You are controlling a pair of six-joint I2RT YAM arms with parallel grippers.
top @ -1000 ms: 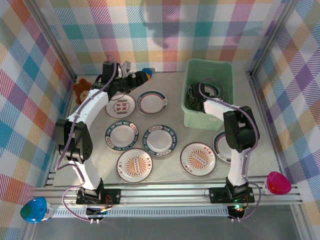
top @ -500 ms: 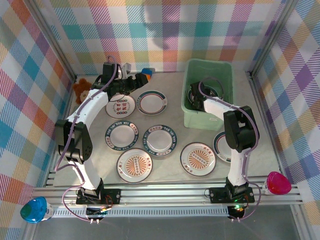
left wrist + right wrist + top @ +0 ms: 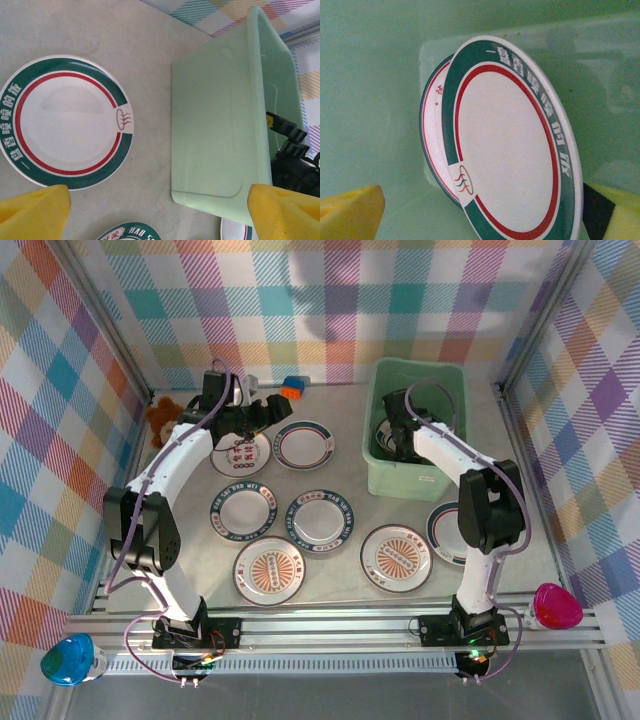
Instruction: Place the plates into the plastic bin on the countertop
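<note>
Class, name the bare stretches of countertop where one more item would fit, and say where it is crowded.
Bare: the back strip between the blue-orange block and the plastic bin; the strip between bin and right wall. Crowded: the plates left of the bin, almost rim to rim.

Overhead from behind, wrist views close, sharing plastic bin (image 3: 420, 364)

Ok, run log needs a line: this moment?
right end effector: open in bin, by plates | left end effector: open near green-rimmed plate
</note>
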